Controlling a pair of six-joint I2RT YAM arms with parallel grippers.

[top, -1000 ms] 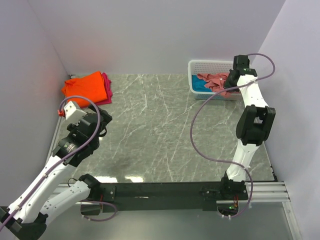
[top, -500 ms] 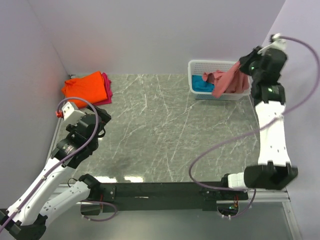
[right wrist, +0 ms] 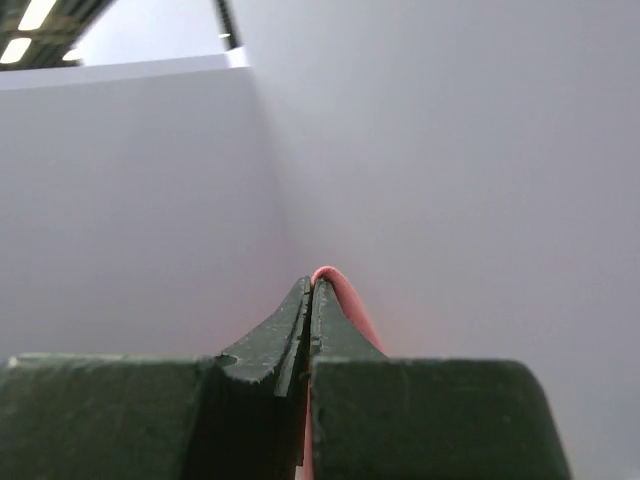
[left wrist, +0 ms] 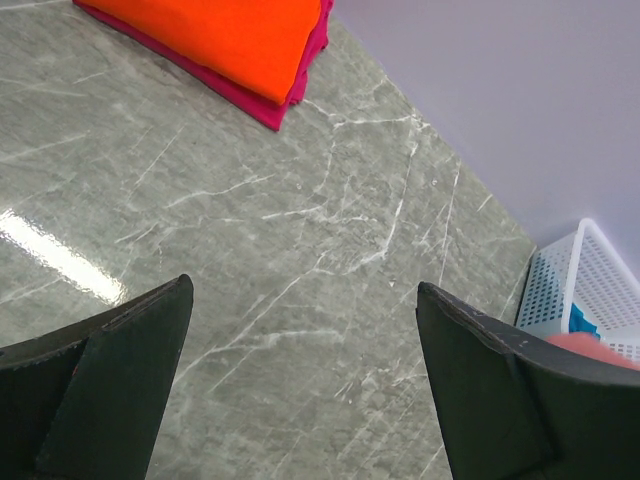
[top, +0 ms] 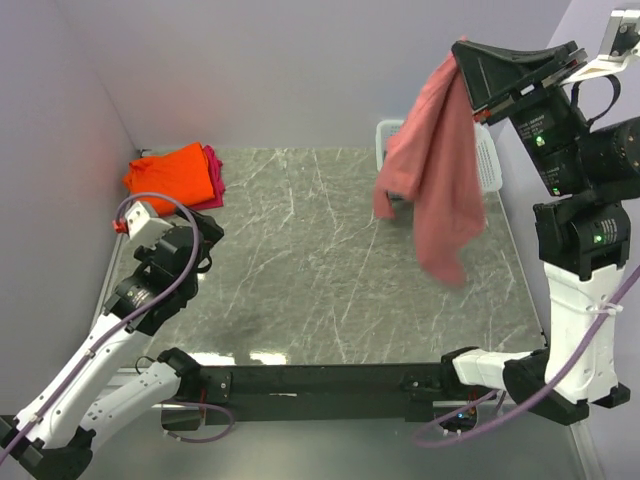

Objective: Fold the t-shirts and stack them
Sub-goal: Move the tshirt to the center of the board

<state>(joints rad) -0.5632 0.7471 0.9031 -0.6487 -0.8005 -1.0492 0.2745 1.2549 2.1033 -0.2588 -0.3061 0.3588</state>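
Note:
My right gripper is raised high at the back right and is shut on the salmon-pink t-shirt, which hangs down in the air over the table. In the right wrist view a sliver of pink cloth shows between the closed fingertips. A folded orange t-shirt lies on a magenta t-shirt at the back left; both show in the left wrist view, orange on magenta. My left gripper is open and empty above the bare table. A teal t-shirt lies in the basket.
A white mesh basket stands at the back right, mostly behind the hanging shirt; its corner shows in the left wrist view. Lilac walls enclose the grey marble table on three sides.
My right arm has swung up from the basket, lifting the salmon-pink t-shirt out and high into the air. The left arm has stayed still.

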